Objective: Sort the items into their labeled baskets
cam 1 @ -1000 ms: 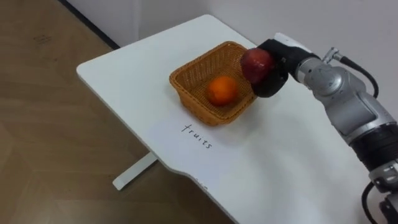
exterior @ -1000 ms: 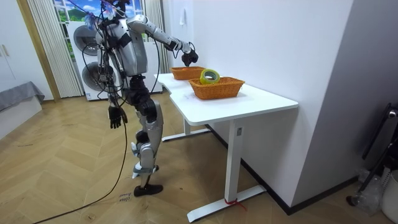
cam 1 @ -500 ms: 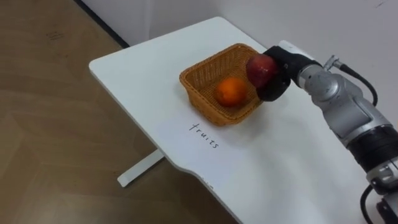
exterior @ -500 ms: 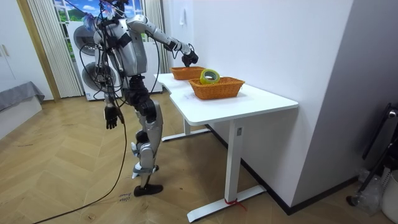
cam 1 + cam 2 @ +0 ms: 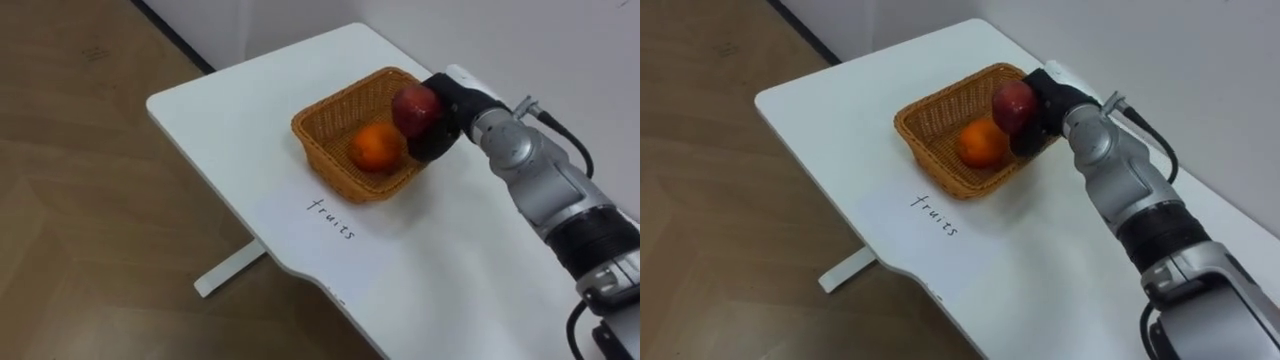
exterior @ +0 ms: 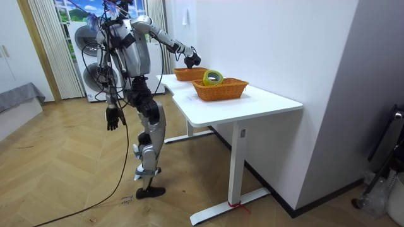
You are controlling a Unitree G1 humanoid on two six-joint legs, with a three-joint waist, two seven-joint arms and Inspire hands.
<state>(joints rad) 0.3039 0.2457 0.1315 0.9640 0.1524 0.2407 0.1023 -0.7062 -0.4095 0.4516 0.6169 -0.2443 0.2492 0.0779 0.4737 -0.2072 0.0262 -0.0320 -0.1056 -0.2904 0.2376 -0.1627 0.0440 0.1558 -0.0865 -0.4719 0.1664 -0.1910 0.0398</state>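
A red apple (image 5: 416,107) sits in my right hand (image 5: 440,118), whose dark fingers are curled round it, just above the right rim of the wicker fruit basket (image 5: 325,125). An orange (image 5: 374,146) lies inside that basket. The word "fruits" (image 5: 331,217) is written on the white table (image 5: 240,110) in front of it. In the room view my right hand (image 6: 194,60) reaches over the far basket (image 6: 184,75), and my left hand (image 6: 112,117) hangs by my side. A nearer wicker basket (image 6: 219,90) holds a roll of yellow tape (image 6: 213,77).
The table (image 6: 252,104) stands against a white wall, and I stand at its long front side on the wooden floor. Washing machines (image 6: 85,60) and a curtain are behind me. The table's near edge (image 5: 262,250) runs close to the written label.
My right hand has carried the apple slightly down toward the basket's right rim. The eye view itself has shifted a little.
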